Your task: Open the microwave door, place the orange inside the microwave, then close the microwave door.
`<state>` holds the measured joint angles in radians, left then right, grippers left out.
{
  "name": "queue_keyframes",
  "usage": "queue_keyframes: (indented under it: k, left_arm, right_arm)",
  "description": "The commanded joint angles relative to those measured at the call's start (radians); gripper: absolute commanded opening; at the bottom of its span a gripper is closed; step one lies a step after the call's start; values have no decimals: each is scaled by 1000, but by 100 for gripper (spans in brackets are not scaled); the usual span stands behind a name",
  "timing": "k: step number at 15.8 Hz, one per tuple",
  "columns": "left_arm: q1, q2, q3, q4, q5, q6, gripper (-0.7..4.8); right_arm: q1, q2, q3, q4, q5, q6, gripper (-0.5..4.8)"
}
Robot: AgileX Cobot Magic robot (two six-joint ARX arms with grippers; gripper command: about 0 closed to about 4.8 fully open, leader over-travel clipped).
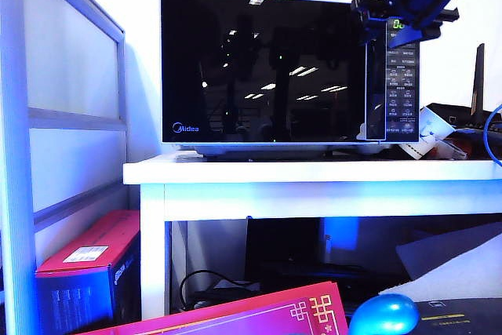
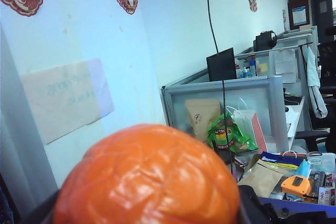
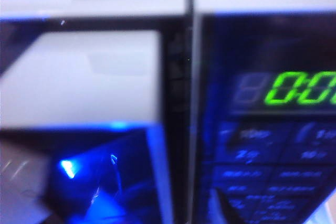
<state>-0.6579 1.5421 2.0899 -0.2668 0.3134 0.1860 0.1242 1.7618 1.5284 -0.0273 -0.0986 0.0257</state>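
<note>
**Door's still shut, and the handle strip is being lined up right in front of the right gripper**

The microwave door [image 1: 263, 68] is being seen closed flat against the microwave [image 1: 290, 76], its glossy face pointing out toward the camera side. The part that matters is the vertical handle strip [image 3: 181, 129] at the door's right edge, long axis running straight up and down, just beside the button panel [image 1: 401, 84] with the green display [image 3: 302, 88].

The right gripper [image 1: 396, 17] is being held high at the upper right corner of the microwave, so the strip is lying directly ahead of it and slightly below. Whether its jaws are parted or pinching can't be told from these views; nothing is seen held.

The orange [image 2: 149, 179] is being carried in the left gripper [image 2: 149, 208], jaws spread wide around it, well off to the side of the microwave and out of the exterior view.

So the right arm is judged far nearer for the pull.
</note>
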Motion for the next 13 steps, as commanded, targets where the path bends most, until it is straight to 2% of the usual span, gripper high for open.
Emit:
queue_keyframes:
  k: [1, 5, 6, 8, 9, 13]
  left_arm:
    - [0, -4, 2, 10, 5, -3, 367]
    - [0, -4, 2, -3, 5, -3, 367]
    - [0, -4, 2, -3, 5, -3, 367]
    - [0, -4, 2, -3, 5, -3, 368]
    - [0, -4, 2, -2, 5, -3, 368]
    - [0, -4, 2, -9, 5, -3, 367]
  right_arm:
    - [1, -17, 5, 58, 0, 0, 310]
    - [1, -15, 5, 107, 23, 0, 299]
    - [1, -15, 5, 107, 22, 0, 261]
    - [1, -15, 5, 107, 21, 0, 233]
    - [1, -15, 5, 106, 18, 0, 199]
    - [1, -16, 5, 87, 18, 0, 202]
